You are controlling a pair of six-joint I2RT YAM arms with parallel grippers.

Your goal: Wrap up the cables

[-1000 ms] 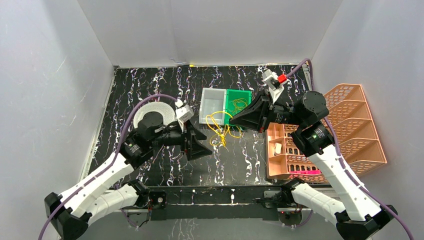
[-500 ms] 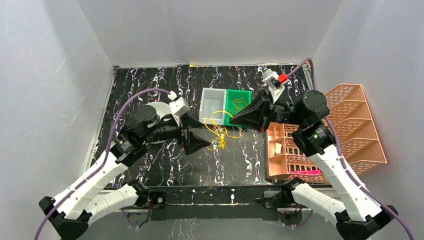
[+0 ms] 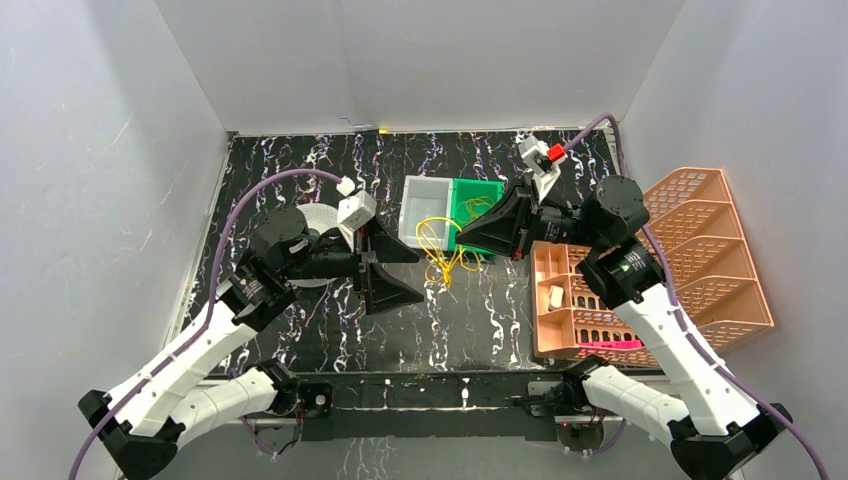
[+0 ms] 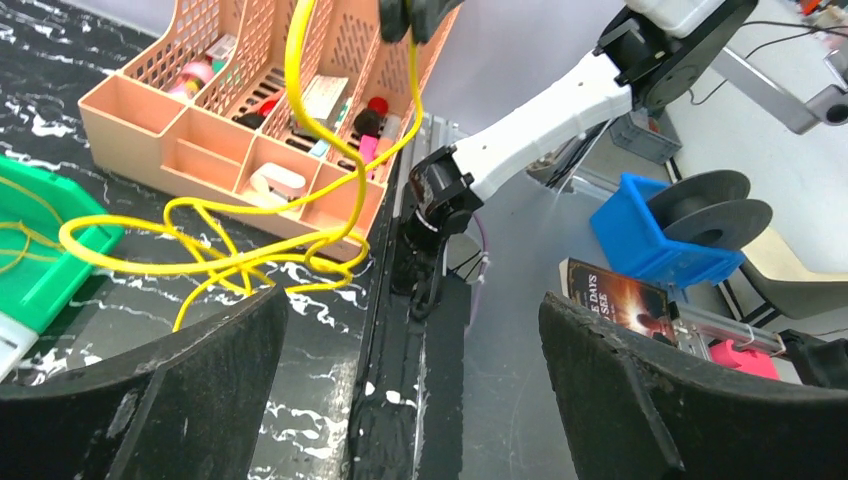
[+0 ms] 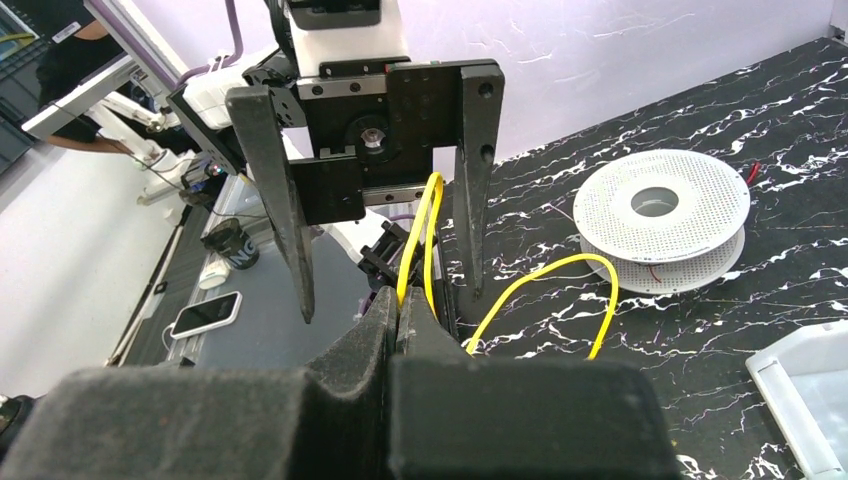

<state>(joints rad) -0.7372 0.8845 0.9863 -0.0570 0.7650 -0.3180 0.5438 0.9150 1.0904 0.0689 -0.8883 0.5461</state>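
While your right fingers (image 5: 398, 312) pinch the yellow cable (image 4: 289, 70) | your left fingers (image 4: 640, 390) gape wide | cable loops hang above the tabletop (image 3: 470, 330).

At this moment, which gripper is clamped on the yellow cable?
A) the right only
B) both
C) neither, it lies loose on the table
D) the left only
A: the right wrist view shows the right gripper shut on the yellow cable, while the left gripper stands wide open and clamps nothing.
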